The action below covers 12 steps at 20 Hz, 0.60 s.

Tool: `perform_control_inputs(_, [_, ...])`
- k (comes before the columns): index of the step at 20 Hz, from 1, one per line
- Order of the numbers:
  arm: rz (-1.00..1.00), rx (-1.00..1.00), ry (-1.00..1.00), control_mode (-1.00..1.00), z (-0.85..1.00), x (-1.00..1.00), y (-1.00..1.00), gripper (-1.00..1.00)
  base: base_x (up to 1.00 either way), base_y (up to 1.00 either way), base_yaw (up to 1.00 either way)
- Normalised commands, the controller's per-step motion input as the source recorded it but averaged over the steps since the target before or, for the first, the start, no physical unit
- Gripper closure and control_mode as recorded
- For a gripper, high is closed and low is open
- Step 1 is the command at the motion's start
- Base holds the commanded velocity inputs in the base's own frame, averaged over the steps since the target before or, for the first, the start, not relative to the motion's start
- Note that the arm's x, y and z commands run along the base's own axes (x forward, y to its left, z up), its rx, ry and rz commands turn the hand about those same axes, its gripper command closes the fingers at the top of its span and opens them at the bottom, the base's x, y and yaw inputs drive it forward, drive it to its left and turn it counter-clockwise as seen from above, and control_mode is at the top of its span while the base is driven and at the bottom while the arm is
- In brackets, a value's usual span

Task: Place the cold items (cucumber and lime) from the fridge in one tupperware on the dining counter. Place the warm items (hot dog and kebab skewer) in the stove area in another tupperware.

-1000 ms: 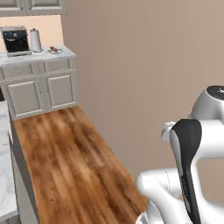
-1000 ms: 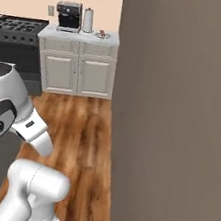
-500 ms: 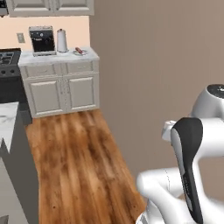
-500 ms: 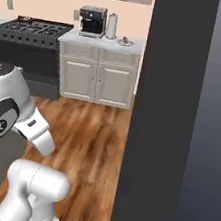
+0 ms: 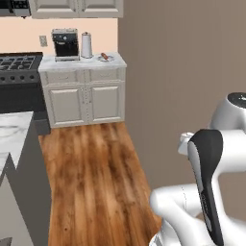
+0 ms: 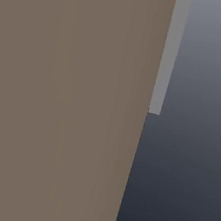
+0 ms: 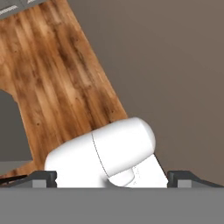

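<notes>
Looking far left in the left base view, the black stove area (image 5: 19, 65) sits against the back wall, with the marble dining counter (image 5: 12, 129) nearer at the left edge. Right of the range, a cream cabinet (image 5: 84, 98) carries a coffee machine (image 5: 65, 44), a white canister (image 5: 86, 45) and a small plate with a reddish item (image 5: 104, 57), too small to name. Wooden floor (image 5: 91, 178) runs toward the brown wall (image 5: 178, 67). The fingertips show in the hand view, spread open, with no item held between them.

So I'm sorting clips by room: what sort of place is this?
A home kitchen, by the look of it: a black gas stove, cream cabinets under a marble top, and a coffee machine on it.
</notes>
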Motion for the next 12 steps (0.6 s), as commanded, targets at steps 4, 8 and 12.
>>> perform_control_inputs(4, [0.0,0.0,0.0,1.0,0.0,0.0,0.0,-1.0,0.74,-0.86,0.23])
perform_control_inputs(8, [0.0,0.0,0.0,1.0,0.0,0.0,0.0,-1.0,-0.59,-1.0,0.04])
perform_control_inputs(12, [0.0,0.0,0.0,1.0,0.0,0.0,0.0,-1.0,-0.37,-0.99,0.0])
